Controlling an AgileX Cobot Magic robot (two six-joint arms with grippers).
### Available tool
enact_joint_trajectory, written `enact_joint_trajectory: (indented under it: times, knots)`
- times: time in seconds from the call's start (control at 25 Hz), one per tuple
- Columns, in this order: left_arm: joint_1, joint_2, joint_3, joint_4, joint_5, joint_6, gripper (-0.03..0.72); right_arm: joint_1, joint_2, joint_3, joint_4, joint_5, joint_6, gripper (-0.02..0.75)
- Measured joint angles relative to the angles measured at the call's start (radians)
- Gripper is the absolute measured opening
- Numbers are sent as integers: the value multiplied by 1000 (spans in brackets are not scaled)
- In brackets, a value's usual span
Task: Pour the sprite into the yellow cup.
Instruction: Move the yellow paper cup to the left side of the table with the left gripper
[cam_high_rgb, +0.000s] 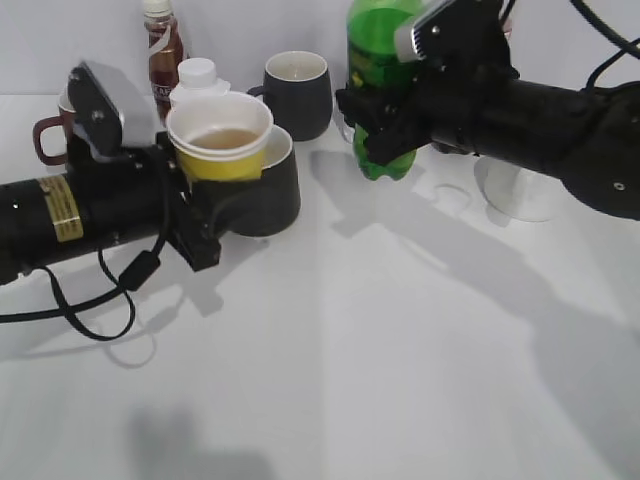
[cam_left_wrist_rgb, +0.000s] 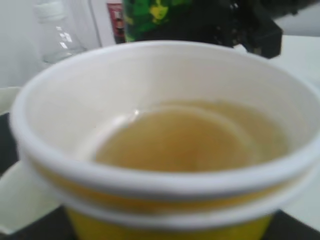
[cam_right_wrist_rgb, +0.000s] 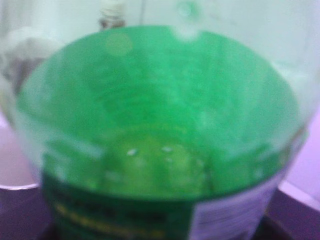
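The yellow cup (cam_high_rgb: 225, 145) with a white rim holds pale amber liquid. My left gripper (cam_high_rgb: 190, 190) is shut on it and holds it above the table, in front of a dark mug. It fills the left wrist view (cam_left_wrist_rgb: 165, 150). The sprite (cam_high_rgb: 378, 70), a green bottle with a green-yellow label, is held off the table by my right gripper (cam_high_rgb: 390, 115), shut on its middle. Its top is out of view. It fills the right wrist view (cam_right_wrist_rgb: 160, 125). The bottle hangs to the right of the cup, apart from it.
A dark mug (cam_high_rgb: 265, 190) sits under and behind the cup. Another dark mug (cam_high_rgb: 298, 92), a cola bottle (cam_high_rgb: 162, 45), a small clear water bottle (cam_high_rgb: 197, 80) and a dark red mug (cam_high_rgb: 55, 130) stand at the back. A clear cup (cam_high_rgb: 515, 190) is at the right.
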Motion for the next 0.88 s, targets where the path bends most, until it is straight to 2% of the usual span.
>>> enact_joint_trajectory:
  times: [0.28, 0.6, 0.88]
  knots:
    - [1, -4, 0, -124, 10, 0, 403, 0, 3, 0, 79, 11, 10, 449]
    - [4, -22, 0, -248, 82, 0, 403, 0, 3, 0, 95, 51, 11, 449]
    - [67, -45, 0, -270, 121, 0, 403, 0, 3, 0, 122, 67, 11, 448]
